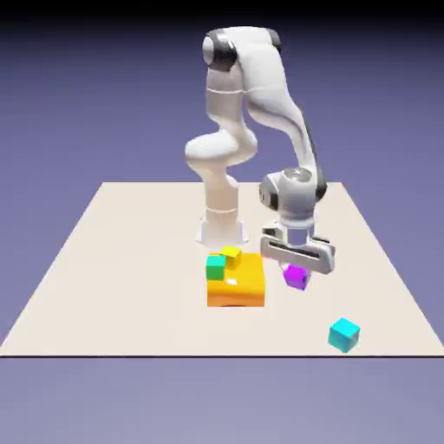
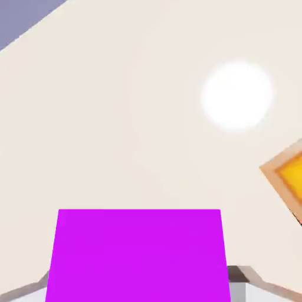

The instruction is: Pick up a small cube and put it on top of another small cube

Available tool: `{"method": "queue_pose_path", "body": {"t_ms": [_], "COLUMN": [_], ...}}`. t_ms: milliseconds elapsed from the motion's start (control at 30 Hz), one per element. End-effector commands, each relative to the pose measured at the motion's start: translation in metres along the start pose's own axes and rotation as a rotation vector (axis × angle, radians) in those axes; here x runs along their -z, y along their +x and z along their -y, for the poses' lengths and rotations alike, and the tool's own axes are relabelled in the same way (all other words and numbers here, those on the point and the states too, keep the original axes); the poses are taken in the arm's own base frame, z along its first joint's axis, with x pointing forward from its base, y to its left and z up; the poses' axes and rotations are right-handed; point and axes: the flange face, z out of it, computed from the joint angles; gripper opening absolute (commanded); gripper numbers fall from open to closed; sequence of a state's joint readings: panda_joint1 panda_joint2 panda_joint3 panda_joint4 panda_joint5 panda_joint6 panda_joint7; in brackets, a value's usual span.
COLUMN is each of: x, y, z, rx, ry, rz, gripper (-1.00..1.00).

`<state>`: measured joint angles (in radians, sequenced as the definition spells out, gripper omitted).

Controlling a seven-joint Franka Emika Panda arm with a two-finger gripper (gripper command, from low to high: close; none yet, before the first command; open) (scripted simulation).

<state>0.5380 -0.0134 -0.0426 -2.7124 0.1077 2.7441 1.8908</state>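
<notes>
from where the exterior view stands, the gripper [image 1: 297,260] hangs just above the table [image 1: 104,277] with the small purple cube [image 1: 296,277] directly under its fingers, and the cube looks lifted a little off the surface, though i can't be sure it has fully left it. just to the exterior view's left sits the big orange block [image 1: 238,282], carrying a green cube [image 1: 215,267] and a yellow cube [image 1: 231,255] at its far left corner. a cyan cube [image 1: 344,334] lies well apart, nearer the table's front edge toward the exterior view's right. so i'd judge the pick as done or nearly so, while the carrying and the stacking are both left. there is plenty of bare table around the cyan cube, though it sits close to the front edge, so a careless placement there could nudge it toward the drop; the orange block beside the hand is the only thing near enough to clip on a sideways move. in the hand view, the purple cube fills the lower part of the picture between the grey fingertips [image 2: 238,277], which press in at its sides, so the pincer reads as clamped on it. beyond it is open pale table, a bright light spot, and a corner of the orange block at the right edge.
</notes>
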Motion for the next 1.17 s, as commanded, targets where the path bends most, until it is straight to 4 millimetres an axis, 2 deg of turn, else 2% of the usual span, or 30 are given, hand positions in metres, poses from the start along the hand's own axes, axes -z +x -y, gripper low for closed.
{"method": "queue_pose_path", "body": {"t_ms": [0,200,367,600,700,767,800,1000,1033,1067,1100,1133], "x": [0.007,0.045,0.067,0.079,0.079,0.081,0.081,0.021,0.019,0.019,0.019,0.028], "y": [0.000,0.005,0.018,0.049,0.068,0.085,0.085,0.111,0.112,0.112,0.112,0.108], "z": [-0.003,-0.026,-0.046,-0.075,-0.087,-0.088,-0.088,-0.092,-0.093,-0.093,-0.093,-0.090], "rx": [-0.030,-0.209,-0.376,-0.657,-0.797,-0.893,-0.893,-0.893,-0.893,-0.893,-0.893,-0.894], "ry": [-0.005,-0.008,0.017,0.093,0.139,0.167,0.167,0.167,0.167,0.167,0.167,0.169], "rz": [-0.001,-0.055,-0.160,-0.390,-0.514,-0.552,-0.552,-0.553,-0.552,-0.552,-0.552,-0.557], "gripper": [-1.00,-1.00,-1.00,-1.00,-1.00,-1.00,-1.00,-1.00,-1.00,1.00,1.00,1.00]}}
